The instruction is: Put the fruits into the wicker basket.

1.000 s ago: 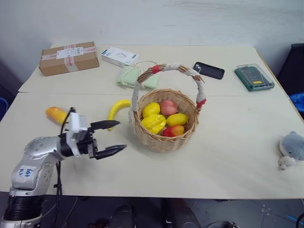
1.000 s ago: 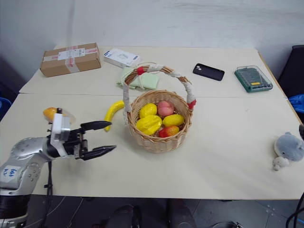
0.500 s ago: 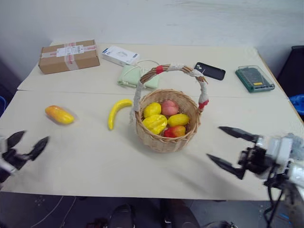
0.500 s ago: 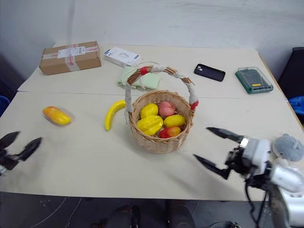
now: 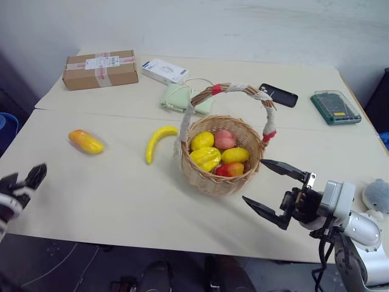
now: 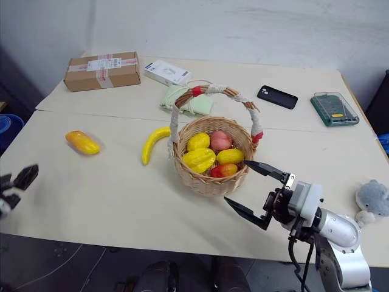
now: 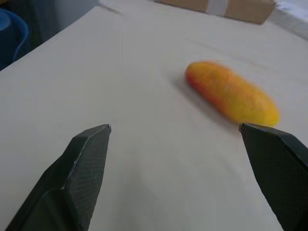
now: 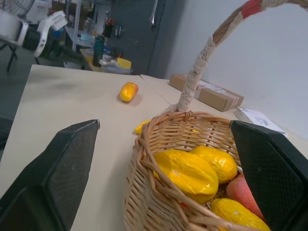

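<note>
The wicker basket (image 5: pixel 221 155) is sitting at the centre of the frame on the counter (image 5: pixel 121 201), holding yellow, pink and red fruits. The banana (image 5: pixel 158 142) is lying just left of it, and the mango (image 5: pixel 86 142) is resting farther left. The right claw (image 5: pixel 275 188) is hovering wide and empty at lower right, near the basket. The left claw (image 5: pixel 24 182) is gaping wide at the left edge, holding nothing.

Table (image 5: pixel 109 201) — basket (image 5: pixel 220 182), banana (image 5: pixel 157 142), mango (image 5: pixel 86 141).
</note>
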Robot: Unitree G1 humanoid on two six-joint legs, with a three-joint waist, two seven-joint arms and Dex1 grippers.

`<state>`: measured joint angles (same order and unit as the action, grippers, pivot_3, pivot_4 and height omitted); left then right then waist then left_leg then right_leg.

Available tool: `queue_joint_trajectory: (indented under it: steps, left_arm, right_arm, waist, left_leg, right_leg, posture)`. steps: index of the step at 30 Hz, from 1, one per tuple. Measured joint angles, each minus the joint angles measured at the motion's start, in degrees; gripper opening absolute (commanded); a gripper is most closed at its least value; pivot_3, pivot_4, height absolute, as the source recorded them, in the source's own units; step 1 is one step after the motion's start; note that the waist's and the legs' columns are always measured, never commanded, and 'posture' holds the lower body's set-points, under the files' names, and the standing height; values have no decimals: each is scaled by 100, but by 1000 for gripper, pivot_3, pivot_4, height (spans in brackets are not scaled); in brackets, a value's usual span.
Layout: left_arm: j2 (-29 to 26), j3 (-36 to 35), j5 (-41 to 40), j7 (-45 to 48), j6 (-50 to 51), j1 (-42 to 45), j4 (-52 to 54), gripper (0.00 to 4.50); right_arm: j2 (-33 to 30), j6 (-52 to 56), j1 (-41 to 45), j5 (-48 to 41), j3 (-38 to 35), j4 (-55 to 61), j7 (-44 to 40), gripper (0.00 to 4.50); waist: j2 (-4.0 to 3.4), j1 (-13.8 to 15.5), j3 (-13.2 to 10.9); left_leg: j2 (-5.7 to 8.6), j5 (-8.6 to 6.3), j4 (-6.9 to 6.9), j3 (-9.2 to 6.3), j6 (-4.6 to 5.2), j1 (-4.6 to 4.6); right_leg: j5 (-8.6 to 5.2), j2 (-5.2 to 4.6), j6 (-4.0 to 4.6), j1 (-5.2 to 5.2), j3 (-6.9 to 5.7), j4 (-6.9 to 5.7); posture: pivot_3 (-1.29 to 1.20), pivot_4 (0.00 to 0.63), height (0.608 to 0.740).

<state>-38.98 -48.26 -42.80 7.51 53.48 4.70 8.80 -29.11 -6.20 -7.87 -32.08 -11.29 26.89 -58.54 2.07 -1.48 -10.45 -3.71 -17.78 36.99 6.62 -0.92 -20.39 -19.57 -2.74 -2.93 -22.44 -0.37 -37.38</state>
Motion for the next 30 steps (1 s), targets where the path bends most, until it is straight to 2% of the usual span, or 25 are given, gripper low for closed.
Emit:
queue_joint_trajectory:
  steps: [4,8,12,16,22,25,30]
  left_arm:
    - [-131,418,34,-924,1243,1266,-319,4500]
    - [-99,847,322,-1219,1532,2094,-1093,4500]
    - [24,1380,747,-1160,1269,2825,-2177,4500]
    - [125,1795,1185,-1012,534,3579,-3297,4500]
    - [410,2006,1543,-833,-211,4286,-4571,4500]
    - [408,2151,1759,-689,-600,4509,-5093,3871]
    - [433,2175,1864,-366,-1256,4853,-5993,2280]
  right_arm:
    - [-9,-194,-115,-5,-50,-255,-151,4468]
    - [-1,-450,-305,-22,-46,-365,-338,4468]
    - [76,-799,-525,-69,-66,-644,-501,4468]
    - [157,-1191,-679,-82,-49,-942,-715,4468]
    - [283,-1599,-887,-70,-20,-1186,-884,4468]
    - [350,-1781,-923,-64,-12,-1326,-915,4500]
    - [432,-2079,-1029,-54,14,-1641,-1036,4500]
  waist:
    - [-7,-39,-4]
    - [-8,-40,-5]
    - [-3,0,-4]
    - [1,13,-2]
    - [1,-6,-3]
    - [0,4,-3]
    - [0,45,-3]
  left_leg:
    - [-2,1,-2,8,-5,-1]
    - [-5,19,-2,14,-39,2]
    - [-2,22,9,14,-38,2]
    - [1,25,10,14,-40,4]
    - [-1,28,9,21,-51,4]
    - [1,32,11,23,-53,13]
    - [3,35,12,21,-53,12]
  right_leg:
    - [0,9,-1,-7,3,-4]
    - [0,22,-1,-13,8,-12]
    - [0,22,-2,-10,4,-19]
    - [2,21,-5,-7,2,-20]
    - [1,25,-6,-13,4,-24]
    - [1,25,-6,-7,5,-31]
    - [1,22,-6,-7,1,-36]
  posture:
    - [0,150,740]
    - [0,150,740]
    - [0,150,740]
    - [0,150,740]
    - [0,150,740]
    - [0,150,740]
    - [0,150,740]
